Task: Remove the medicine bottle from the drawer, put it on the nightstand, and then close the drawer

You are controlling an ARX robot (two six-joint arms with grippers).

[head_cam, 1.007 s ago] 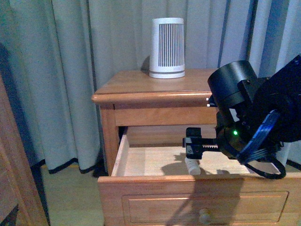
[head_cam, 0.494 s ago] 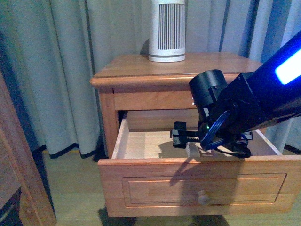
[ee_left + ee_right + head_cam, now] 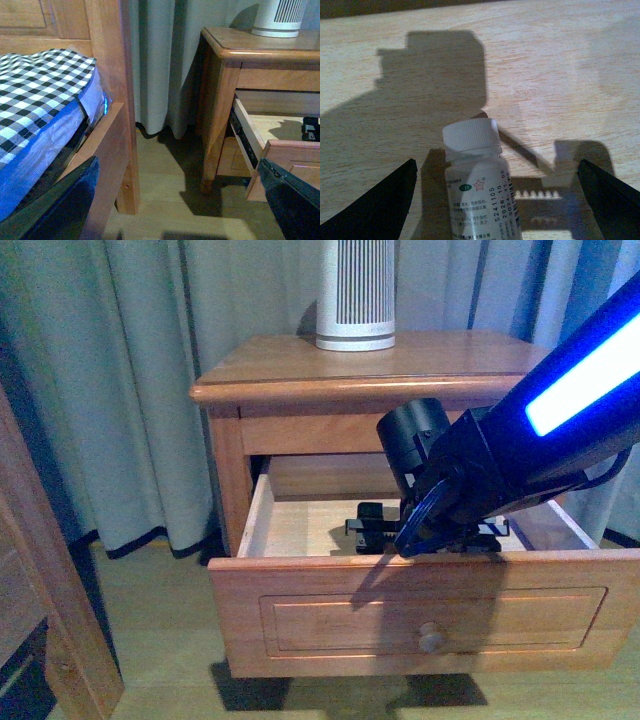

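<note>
The nightstand point(image 3: 300, 365) stands before curtains, its upper drawer point(image 3: 430, 615) pulled out. My right gripper point(image 3: 372, 530) reaches down into the drawer, open. In the right wrist view the small white medicine bottle point(image 3: 477, 190) lies on the pale drawer floor with its cap point(image 3: 471, 136) pointing away. It sits between the right gripper's point(image 3: 496, 162) spread fingers point(image 3: 375, 205), untouched. The front view hides the bottle behind the arm. My left gripper point(image 3: 177, 170) is open and empty, held up beside the bed, well back from the nightstand point(image 3: 250, 45) and the drawer point(image 3: 280, 150).
A white-grey ribbed device point(image 3: 355, 295) stands at the back of the nightstand top. A bed with a checked cloth point(image 3: 35, 95) and its wooden post point(image 3: 107, 75) lie to the left. A wooden furniture piece point(image 3: 40, 590) fills the front view's left edge. Curtains point(image 3: 120, 390) hang behind.
My right arm has sunk lower and further left into the drawer. The bottle, seen below the gripper before, is now hidden in the front view.
</note>
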